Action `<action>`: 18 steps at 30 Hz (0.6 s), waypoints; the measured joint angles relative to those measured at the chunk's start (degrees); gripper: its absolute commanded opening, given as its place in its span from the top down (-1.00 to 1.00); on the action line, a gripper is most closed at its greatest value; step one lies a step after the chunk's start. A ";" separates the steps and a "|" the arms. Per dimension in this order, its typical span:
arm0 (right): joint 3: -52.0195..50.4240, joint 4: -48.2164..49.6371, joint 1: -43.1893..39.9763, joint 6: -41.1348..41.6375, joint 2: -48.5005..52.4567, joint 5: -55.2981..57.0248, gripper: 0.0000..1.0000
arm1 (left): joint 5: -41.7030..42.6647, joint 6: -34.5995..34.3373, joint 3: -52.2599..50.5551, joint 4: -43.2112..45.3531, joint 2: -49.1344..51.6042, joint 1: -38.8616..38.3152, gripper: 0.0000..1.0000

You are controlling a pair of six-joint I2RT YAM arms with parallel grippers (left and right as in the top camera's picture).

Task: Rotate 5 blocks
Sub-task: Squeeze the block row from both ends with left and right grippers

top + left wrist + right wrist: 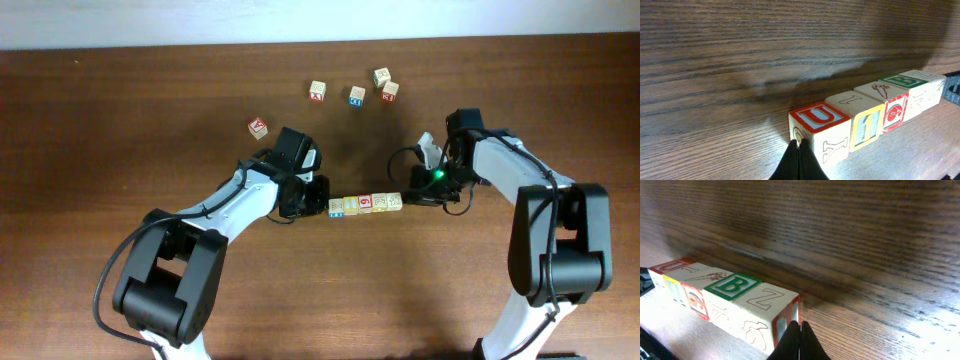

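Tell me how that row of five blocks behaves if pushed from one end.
The row is separate wooden cubes, so it would probably buckle sideways. Flat faces suggest sliding, not rolling. The shut left gripper and right gripper at its ends may steady it.

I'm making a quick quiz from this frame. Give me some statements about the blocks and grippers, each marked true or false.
The row of five blocks sits between the left gripper and the right gripper. True.
The left gripper is open around the U block. False: it is shut, tips at that block's end.
The B block neighbours the Z block. True.
The right gripper lifts the Z block off the table. False: it is shut at the block's end; the block rests on the table.
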 measured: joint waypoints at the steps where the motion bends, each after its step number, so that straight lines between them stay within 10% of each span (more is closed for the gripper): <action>1: -0.55 0.24 0.00 0.02 0.00 -0.13 0.92 | 0.00 0.00 0.00 0.00 0.00 0.00 1.00; 18: -0.70 0.07 -0.31 0.00 -0.04 -5.46 0.92 | -1.84 -0.02 -0.04 -0.26 0.00 0.13 1.00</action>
